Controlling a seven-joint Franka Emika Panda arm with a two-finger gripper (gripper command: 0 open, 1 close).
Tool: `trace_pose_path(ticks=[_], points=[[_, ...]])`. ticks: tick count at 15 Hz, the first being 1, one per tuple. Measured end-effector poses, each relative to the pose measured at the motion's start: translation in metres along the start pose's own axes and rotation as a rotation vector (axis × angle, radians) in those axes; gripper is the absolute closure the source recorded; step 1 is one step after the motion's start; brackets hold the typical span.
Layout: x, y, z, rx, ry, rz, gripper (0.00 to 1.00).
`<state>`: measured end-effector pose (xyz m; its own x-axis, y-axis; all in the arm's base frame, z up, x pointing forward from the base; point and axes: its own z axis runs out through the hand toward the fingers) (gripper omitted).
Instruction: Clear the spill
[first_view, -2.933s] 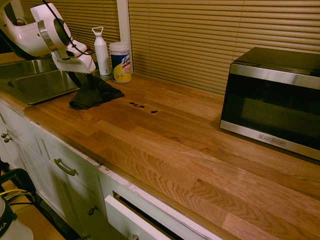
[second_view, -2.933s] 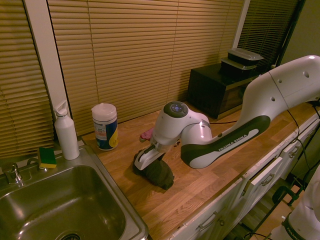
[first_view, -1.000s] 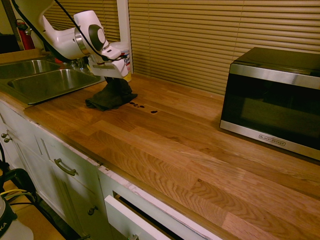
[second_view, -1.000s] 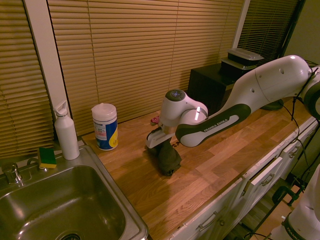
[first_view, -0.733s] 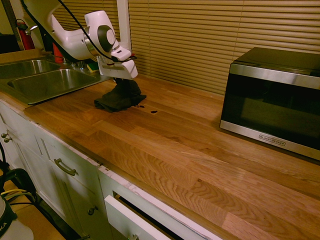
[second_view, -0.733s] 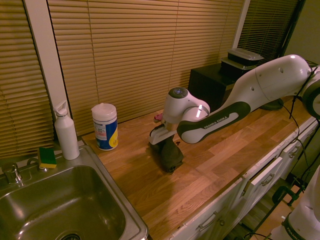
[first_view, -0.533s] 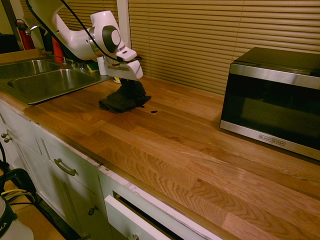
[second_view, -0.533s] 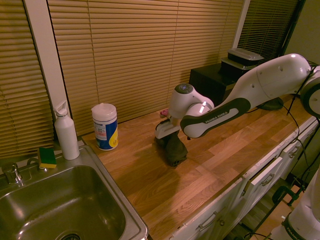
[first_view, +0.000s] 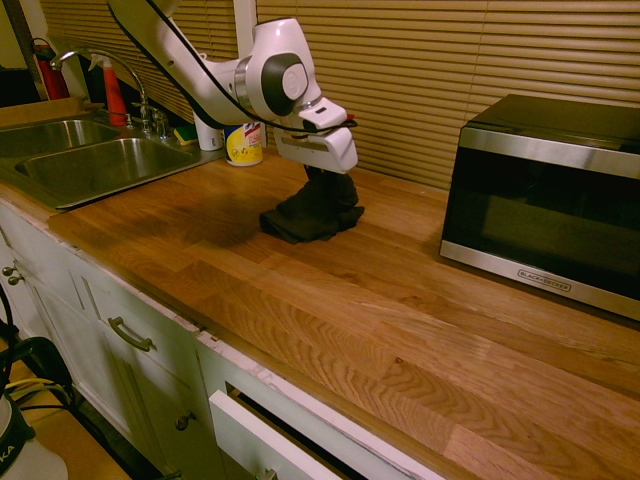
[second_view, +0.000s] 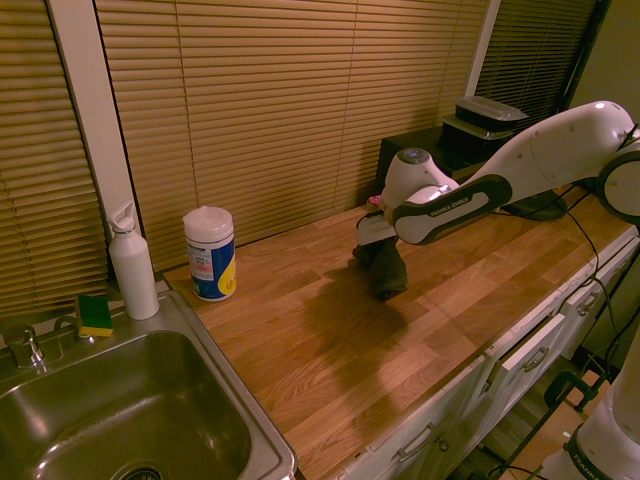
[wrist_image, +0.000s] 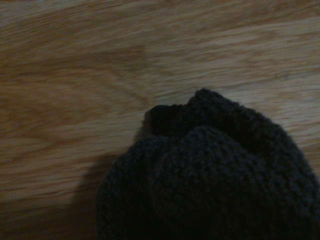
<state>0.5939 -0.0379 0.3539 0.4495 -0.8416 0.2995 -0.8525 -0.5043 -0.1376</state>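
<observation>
Wooden bench (first_view: 230, 240) carries one microwave (first_view: 550, 200), one Lysol wipes canister (second_view: 211, 255) and one dark cloth (first_view: 312, 210); the hand (first_view: 318, 172) is clenched on that cloth, pressing it against the wood. No spill specks show; whether any lie beneath the cloth, I cannot tell.

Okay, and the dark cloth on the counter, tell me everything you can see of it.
The cloth is dark grey-black, with a nubbly, knit-like texture in the wrist view. It is bunched up, its upper part gathered beneath the gripper, which appears to be gripping it. The lower part spreads in loose folds over the wooden counter, between the sink and the microwave. Only the gripper and counter seem to touch it. Whether it is damp or stained, I can't tell.
</observation>
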Motion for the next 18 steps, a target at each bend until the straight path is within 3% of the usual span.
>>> trace_pose_path(ticks=[3,6,18], points=[[0.019,0.012,0.002,0.002,-0.011,0.017,1.0],[-0.001,-0.001,-0.006,0.02,-0.018,-0.019,1.0],[-0.215,-0.078,-0.07,0.072,-0.104,-0.242,1.0]])
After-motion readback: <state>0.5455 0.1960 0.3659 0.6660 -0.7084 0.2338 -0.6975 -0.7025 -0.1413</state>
